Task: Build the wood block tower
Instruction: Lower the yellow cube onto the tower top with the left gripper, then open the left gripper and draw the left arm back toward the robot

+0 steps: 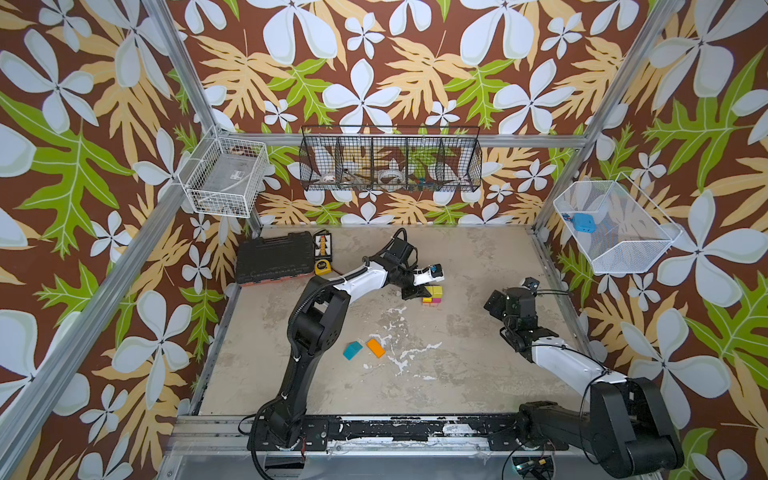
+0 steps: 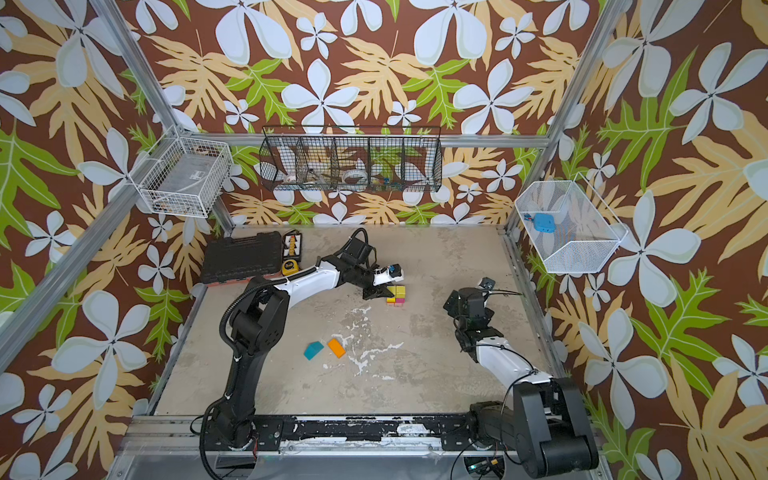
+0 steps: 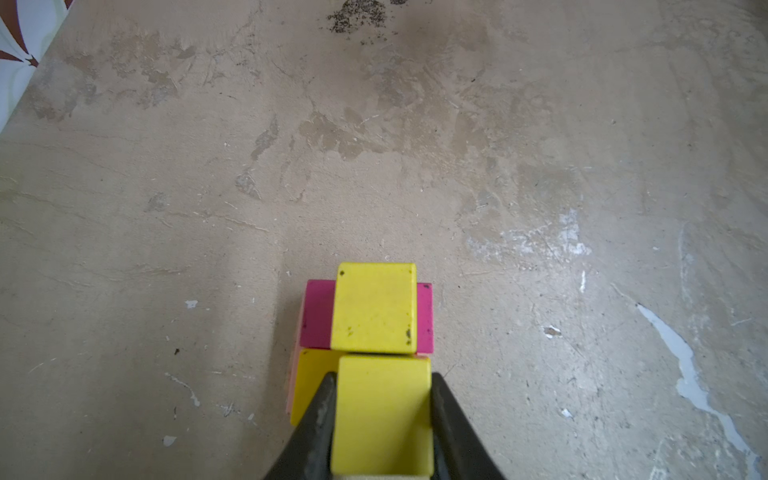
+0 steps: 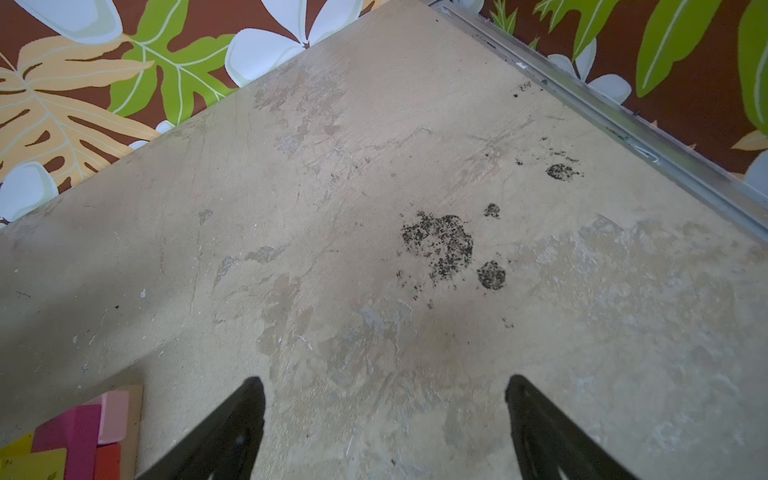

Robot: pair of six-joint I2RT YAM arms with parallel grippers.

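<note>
**Scuffed tabletop [image 1: 457, 374], two blocks loose, one in my grip**

Nearest the front rail, two pieces lie flat and just apart: one teal roof-shaped piece [image 1: 353, 350] and one orange brick [image 1: 375, 347].

Farther in, my left gripper [image 3: 382, 378] is clamped on one yellow-green cube [image 3: 380, 415] at the tower [image 1: 433, 294], a finger pressed on each side. I cannot tell whether that cube rests on the layer below. A second cube [image 3: 374, 307] of the same colour sits just beyond it on one magenta brick [image 3: 318, 313]. One yellow brick [image 3: 309, 382] lies under my fingers. The lower layers are mostly hidden, with only some pink, red and tan showing at the side.

My right gripper [image 4: 385, 382] hangs over bare table with its fingers spread wide and nothing between them. The right wrist view cuts the tower off at one corner.

At the far edge sit one black tool case [image 1: 274, 257] and one tape measure [image 1: 323, 266]. Three wire baskets [image 1: 390, 160] hang beyond, and their contents are hard to make out.
</note>
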